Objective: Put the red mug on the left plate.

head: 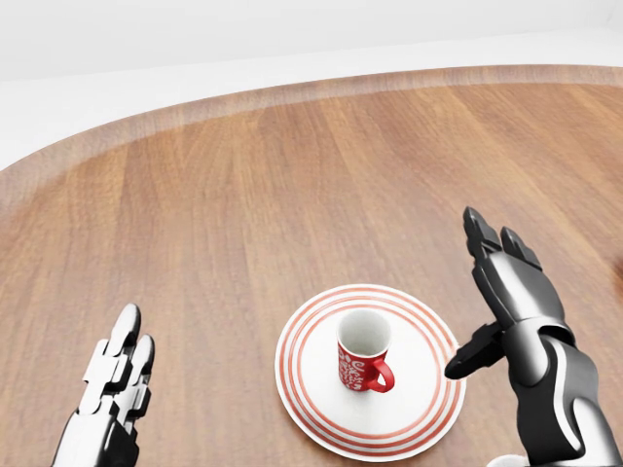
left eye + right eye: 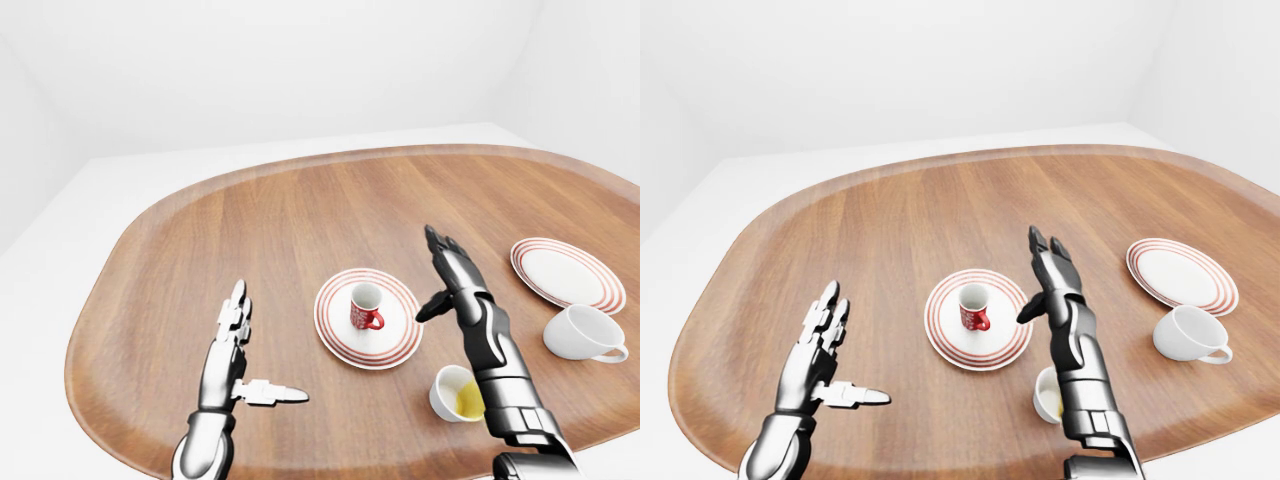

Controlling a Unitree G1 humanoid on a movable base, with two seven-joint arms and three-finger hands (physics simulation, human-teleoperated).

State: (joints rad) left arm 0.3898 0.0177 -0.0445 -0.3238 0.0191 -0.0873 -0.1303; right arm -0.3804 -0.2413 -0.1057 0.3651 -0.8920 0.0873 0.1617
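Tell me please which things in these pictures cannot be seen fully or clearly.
- Small cup, right-eye view: right arm hides most.
- Same cup, left-eye view: yellow contents too small to identify.
- Red mug: white pattern too small to read.
- White mug and second plate: outside head view.
- Left hand: cut by head view's bottom edge.

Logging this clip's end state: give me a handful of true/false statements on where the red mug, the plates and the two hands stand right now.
1. The red mug stands upright on the left plate. True.
2. The right hand is closed round the mug. False: it is open, to the right of the plate, apart from the mug.
3. The white mug sits on the right plate. False: it lies on the table just below that plate in the left-eye view.
4. The left hand is open and holds nothing. True.
5. The small white bowl is stacked on the left plate. False: it sits on the table, lower right of it.
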